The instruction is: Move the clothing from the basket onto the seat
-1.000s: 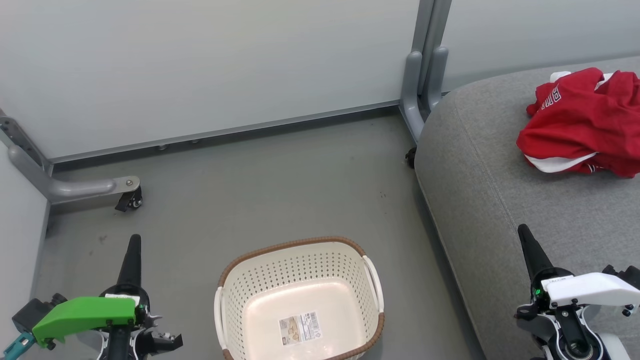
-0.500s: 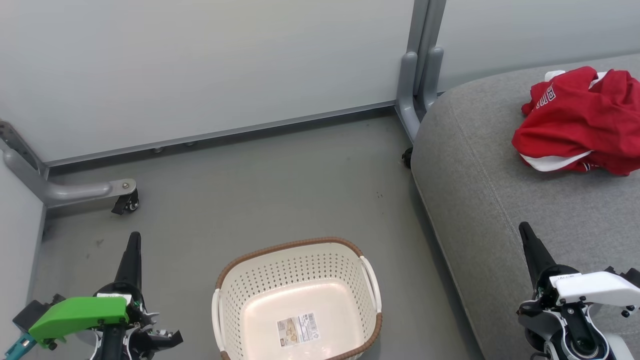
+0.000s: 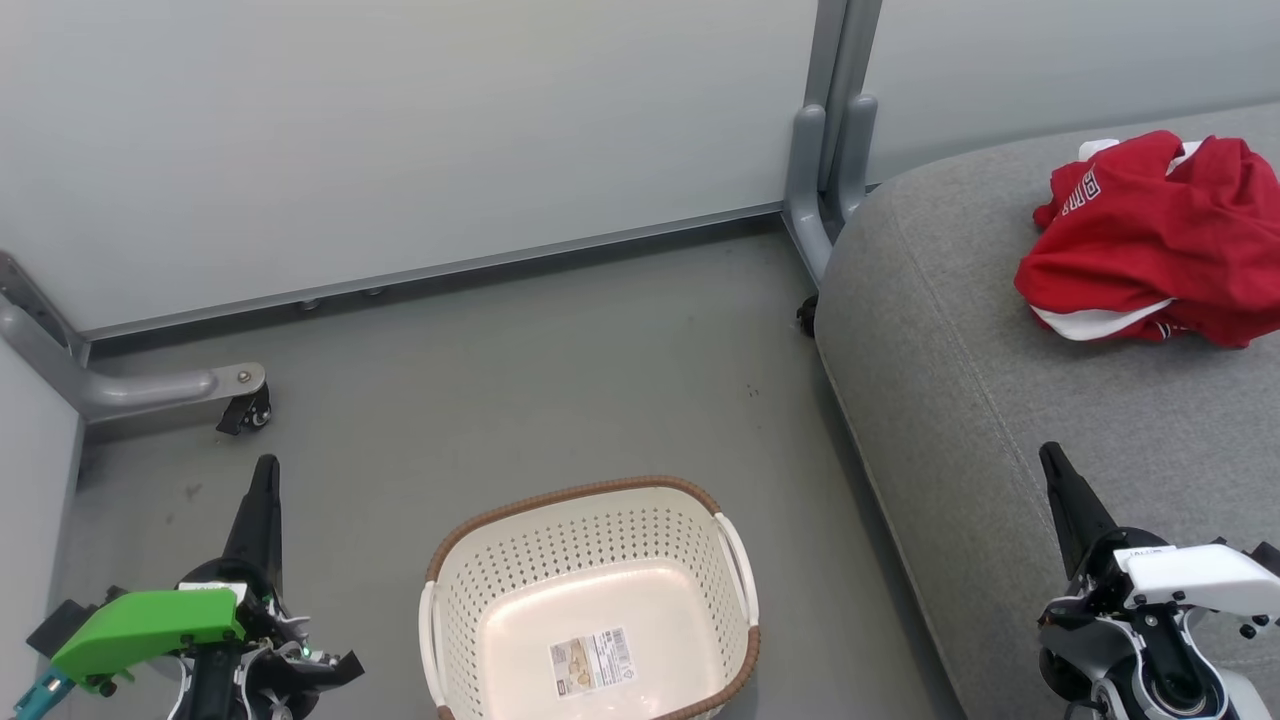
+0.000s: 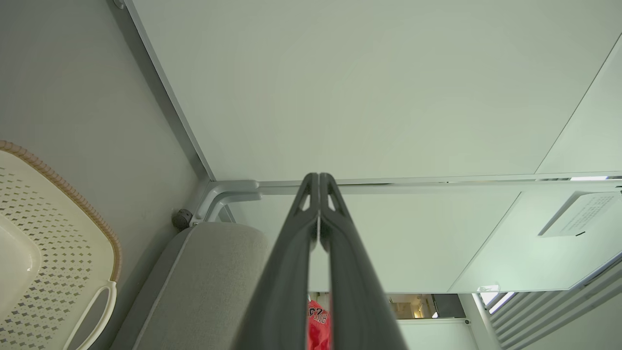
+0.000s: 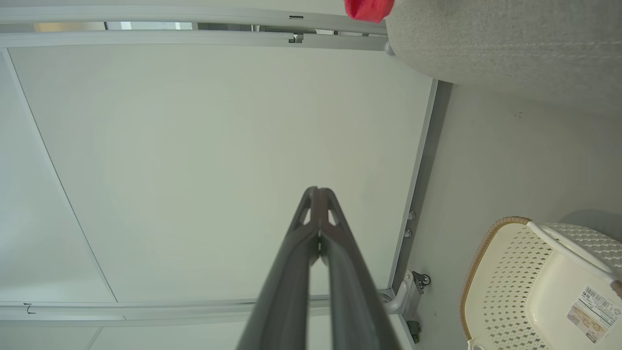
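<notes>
The job looks done: the basket sits empty on the floor, the red clothing lies far right on the grey seat, and the left fingers and right fingers are closed, holding nothing.

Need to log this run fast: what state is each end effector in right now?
Left end effector: shut, holding nothing.
Right end effector: shut, holding nothing.

Bright even light, soft shadows, sharp focus
</notes>
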Robot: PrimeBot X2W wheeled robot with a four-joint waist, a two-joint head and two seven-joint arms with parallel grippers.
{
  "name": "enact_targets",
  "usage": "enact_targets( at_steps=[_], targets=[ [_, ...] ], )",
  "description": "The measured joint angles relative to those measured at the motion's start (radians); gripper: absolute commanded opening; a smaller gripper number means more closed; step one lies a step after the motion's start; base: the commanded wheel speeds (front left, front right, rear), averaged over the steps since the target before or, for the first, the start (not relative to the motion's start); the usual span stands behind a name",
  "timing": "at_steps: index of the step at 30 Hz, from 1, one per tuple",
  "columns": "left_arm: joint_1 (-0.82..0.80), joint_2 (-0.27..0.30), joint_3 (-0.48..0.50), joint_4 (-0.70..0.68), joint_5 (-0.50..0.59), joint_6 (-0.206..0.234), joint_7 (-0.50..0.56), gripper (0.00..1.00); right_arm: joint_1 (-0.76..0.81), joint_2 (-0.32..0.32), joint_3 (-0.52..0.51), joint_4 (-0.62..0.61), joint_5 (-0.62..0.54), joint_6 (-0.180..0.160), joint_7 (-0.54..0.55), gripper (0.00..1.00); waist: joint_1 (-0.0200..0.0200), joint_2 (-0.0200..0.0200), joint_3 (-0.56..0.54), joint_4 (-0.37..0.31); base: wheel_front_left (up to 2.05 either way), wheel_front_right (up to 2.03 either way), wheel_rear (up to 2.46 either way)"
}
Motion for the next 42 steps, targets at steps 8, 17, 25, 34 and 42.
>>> enact_targets(
  at_steps=[8, 17, 25, 34, 42],
  targets=[
    [0.000, 0.000, 0.000, 0.000, -0.002, -0.002, 0.001, 0.00, 0.000, 0.000, -0.001, 0.000, 0.003, 0.000, 0.000, 0.00, 0.0000, 0.0000, 0.000, 0.000, 0.00, 0.00, 0.00],
    [0.000, 0.000, 0.000, 0.000, -0.002, -0.002, 0.001, 0.00, 0.000, 0.000, -0.001, 0.000, 0.003, 0.000, 0.000, 0.00, 0.0000, 0.0000, 0.000, 0.000, 0.00, 0.00, 0.00],
    [0.000, 0.000, 0.000, 0.000, -0.002, -0.002, 0.001, 0.00, 0.000, 0.000, -0.001, 0.000, 0.003, 0.000, 0.000, 0.00, 0.0000, 0.0000, 0.000, 0.000, 0.00, 0.00, 0.00],
    [0.000, 0.000, 0.000, 0.000, -0.002, -0.002, 0.001, 0.00, 0.000, 0.000, 0.000, 0.000, 0.003, 0.000, 0.000, 0.00, 0.0000, 0.0000, 0.000, 0.000, 0.00, 0.00, 0.00],
    [0.000, 0.000, 0.000, 0.000, -0.002, -0.002, 0.001, 0.00, 0.000, 0.000, -0.001, 0.000, 0.003, 0.000, 0.000, 0.00, 0.0000, 0.0000, 0.000, 0.000, 0.00, 0.00, 0.00]
  ],
)
